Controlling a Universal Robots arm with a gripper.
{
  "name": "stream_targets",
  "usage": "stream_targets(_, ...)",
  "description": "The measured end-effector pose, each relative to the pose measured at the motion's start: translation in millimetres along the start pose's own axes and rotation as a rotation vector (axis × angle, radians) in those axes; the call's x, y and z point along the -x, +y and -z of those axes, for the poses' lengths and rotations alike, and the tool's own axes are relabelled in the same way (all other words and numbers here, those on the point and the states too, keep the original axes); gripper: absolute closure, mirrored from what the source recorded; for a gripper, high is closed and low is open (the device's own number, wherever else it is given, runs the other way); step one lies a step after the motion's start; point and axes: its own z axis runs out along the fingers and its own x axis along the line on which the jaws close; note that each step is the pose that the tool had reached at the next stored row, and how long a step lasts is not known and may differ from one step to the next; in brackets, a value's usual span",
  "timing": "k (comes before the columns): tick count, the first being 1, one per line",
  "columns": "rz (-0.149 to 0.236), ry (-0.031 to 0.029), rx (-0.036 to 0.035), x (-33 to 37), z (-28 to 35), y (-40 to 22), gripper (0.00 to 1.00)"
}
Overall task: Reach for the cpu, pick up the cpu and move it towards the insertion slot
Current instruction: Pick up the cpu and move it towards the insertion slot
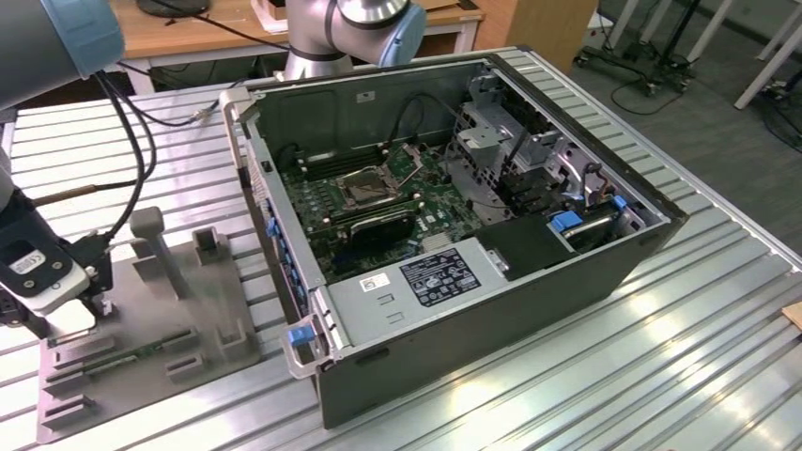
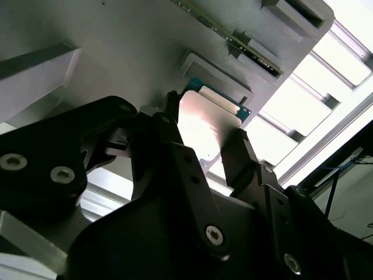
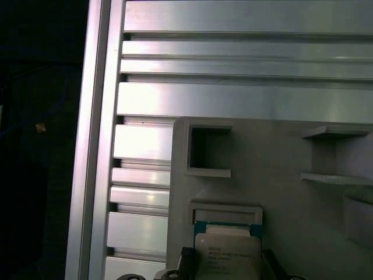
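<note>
In both wrist views the cpu point(image 2: 205, 119) point(image 3: 227, 252), a thin square chip with a pale silver face and a green rim, sits between my gripper's point(image 2: 204, 129) two black fingers point(image 2: 170, 105). One finger presses on each of two opposite edges. The chip is right at the square recess of the grey plastic fixture point(image 3: 280, 169); I cannot tell whether it has left the recess. In the exterior view my gripper point(image 1: 73, 318) hangs low over the fixture point(image 1: 188, 310) at that view's left. The insertion slot point(image 1: 372, 189), with its metal frame and dark centre, lies on the green board inside the open computer case.
The open computer case point(image 1: 501, 310) fills the middle of the slatted metal table point(image 1: 701, 376); its near wall stands between fixture and board. Upright posts point(image 1: 148, 246) rise from the fixture beside my gripper. Black cables point(image 1: 131, 132) trail from the arm. A memory stick point(image 1: 138, 355) lies in the fixture.
</note>
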Motion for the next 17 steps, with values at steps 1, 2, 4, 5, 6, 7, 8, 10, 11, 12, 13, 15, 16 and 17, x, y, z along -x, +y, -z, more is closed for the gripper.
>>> stream_targets(1,0.000,-0.0002,0.0000,0.0,-0.1,0.0,0.46)
stream_targets(2,0.000,-0.0001,0.0000,0.0,0.0,0.0,0.46)
stream_targets(4,0.000,-0.0001,0.0000,0.0,0.0,0.0,0.46)
stream_targets(5,0.000,0.0000,-0.0001,0.0,0.1,0.0,0.46)
stream_targets(6,0.000,0.0001,-0.0001,0.0,0.1,0.0,0.46)
stream_targets(7,0.000,0.0001,-0.0001,0.0,0.1,0.0,0.46)
stream_targets(8,0.000,0.0001,-0.0001,0.0,0.1,0.0,0.46)
stream_targets(10,0.000,0.0003,-0.0002,0.0,0.7,0.0,0.46)
stream_targets(11,0.000,0.0005,-0.0004,-0.1,1.6,0.0,0.46)
stream_targets(12,0.000,0.0003,-0.0002,0.0,2.5,0.0,0.46)
stream_targets(13,0.000,0.0001,-0.0001,0.0,3.9,0.0,0.46)
stream_targets(15,0.000,0.0002,-0.0001,0.1,7.7,0.0,0.46)
stream_targets(16,0.000,0.0001,-0.0001,0.1,9.8,0.0,0.46)
stream_targets(17,0.000,0.0001,-0.0001,0.1,12.0,0.1,0.46)
